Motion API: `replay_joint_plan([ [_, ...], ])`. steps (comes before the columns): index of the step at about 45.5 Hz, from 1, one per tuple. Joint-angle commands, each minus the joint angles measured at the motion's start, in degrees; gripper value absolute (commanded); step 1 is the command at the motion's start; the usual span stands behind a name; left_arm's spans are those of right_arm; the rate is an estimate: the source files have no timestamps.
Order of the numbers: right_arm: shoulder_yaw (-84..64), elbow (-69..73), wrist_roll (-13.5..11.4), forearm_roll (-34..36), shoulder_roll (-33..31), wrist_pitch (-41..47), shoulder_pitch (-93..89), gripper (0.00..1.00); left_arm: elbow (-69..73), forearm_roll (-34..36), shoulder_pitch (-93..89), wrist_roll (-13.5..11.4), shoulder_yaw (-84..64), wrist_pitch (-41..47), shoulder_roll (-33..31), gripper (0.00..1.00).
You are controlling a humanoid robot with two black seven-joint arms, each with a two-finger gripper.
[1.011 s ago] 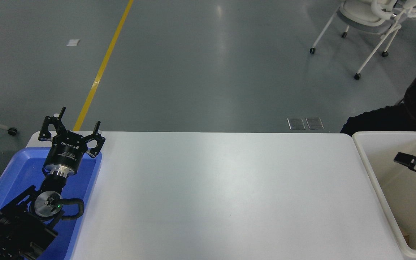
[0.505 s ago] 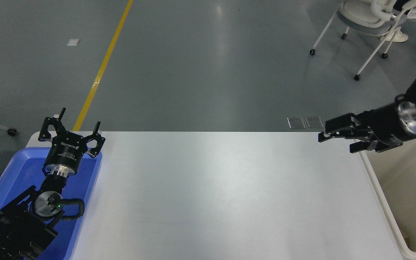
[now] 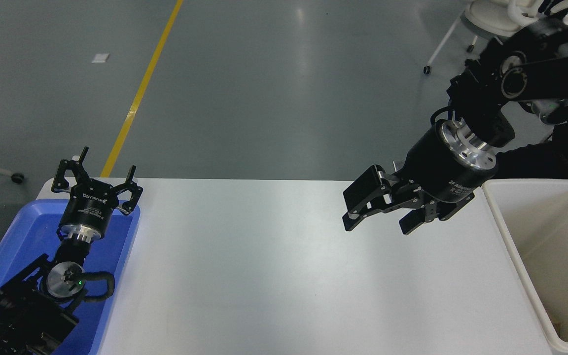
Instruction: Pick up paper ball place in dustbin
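Note:
The dustbin (image 3: 516,256) is an off-white tub standing at the table's right end. A small tan-brown bit (image 3: 557,324) shows low inside it against the near left wall. The rim hides most of it, so I cannot tell if it is the paper ball. No paper ball shows on the table. My right gripper (image 3: 380,224) is open and empty, hanging above the table's far right part, just left of the dustbin. My left gripper (image 3: 96,178) is open and parked at the lower left, over a blue tray.
The shallow blue tray (image 3: 22,236) lies at the table's left end under the left arm. The white table (image 3: 264,271) spreads between tray and dustbin. A white wheeled chair (image 3: 486,19) stands on the grey floor beyond, top right.
My right gripper has come up out of the dustbin and swung left over the table, open and empty. The left arm has not moved.

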Motion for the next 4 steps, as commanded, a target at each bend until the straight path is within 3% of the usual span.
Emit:
replay_joint_plan([
  [1,-0.9,0.9,0.0,2.5,2.7,0.7,5.0,1.0,0.0,0.0,0.0,0.0,0.0,0.0,0.0,1.0],
  [4,-1.3,1.0,0.0,2.5,1.6,0.7,5.0,1.0,0.0,0.0,0.0,0.0,0.0,0.0,0.0,1.0],
])
